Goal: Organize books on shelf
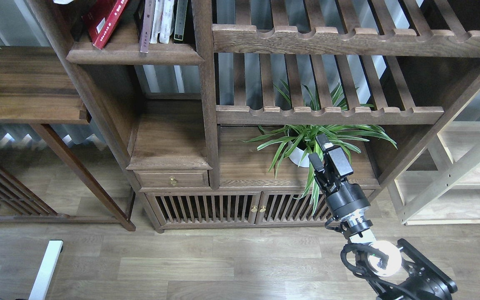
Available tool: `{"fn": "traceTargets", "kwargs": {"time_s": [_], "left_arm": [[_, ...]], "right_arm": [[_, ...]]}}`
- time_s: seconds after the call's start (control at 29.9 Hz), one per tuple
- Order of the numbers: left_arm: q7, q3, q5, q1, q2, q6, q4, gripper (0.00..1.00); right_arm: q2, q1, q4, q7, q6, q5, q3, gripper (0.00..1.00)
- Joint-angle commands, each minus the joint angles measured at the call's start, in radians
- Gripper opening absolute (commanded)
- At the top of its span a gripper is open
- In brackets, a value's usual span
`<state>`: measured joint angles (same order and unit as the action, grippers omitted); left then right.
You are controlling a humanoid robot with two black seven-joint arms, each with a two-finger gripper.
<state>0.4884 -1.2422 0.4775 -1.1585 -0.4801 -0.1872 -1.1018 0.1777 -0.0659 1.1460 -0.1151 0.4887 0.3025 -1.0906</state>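
A bright red book (pixel 106 20) leans tilted at the left end of the dark-brown shelf board (pixel 133 55) at the top left. Only a sliver of a white book (pixel 63 1) shows at the top edge above it. A dark book edge (pixel 82 18) sits just left of the red one, mostly hidden. My right gripper (pixel 316 147) is far from the books, low at the right in front of a potted plant. Its fingers stand apart and hold nothing. My left gripper is out of view.
Thin upright books (pixel 163 21) stand at the right end of the same shelf. A spider plant in a white pot (pixel 300 156) sits in the lower compartment behind my right gripper. Slatted shelves (pixel 327 112) are above it. A pale wood rack (pixel 452 175) stands at the right.
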Motion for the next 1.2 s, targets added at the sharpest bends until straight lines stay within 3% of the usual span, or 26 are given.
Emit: {"fn": "traceTargets", "kwargs": {"time_s": [0.0,1.17], "left_arm": [[0.0,0.017,0.0,-0.023,0.02,0.0,0.051,0.02],[0.0,0.109,-0.008,-0.053,0.112,0.003,0.2,0.03]], "right_arm": [[0.016,0.003,0.0,-0.002,0.0,0.001,-0.012,1.0],[0.046,0.014,0.001,-0.002,0.0,0.038,-0.049,1.0]]}}
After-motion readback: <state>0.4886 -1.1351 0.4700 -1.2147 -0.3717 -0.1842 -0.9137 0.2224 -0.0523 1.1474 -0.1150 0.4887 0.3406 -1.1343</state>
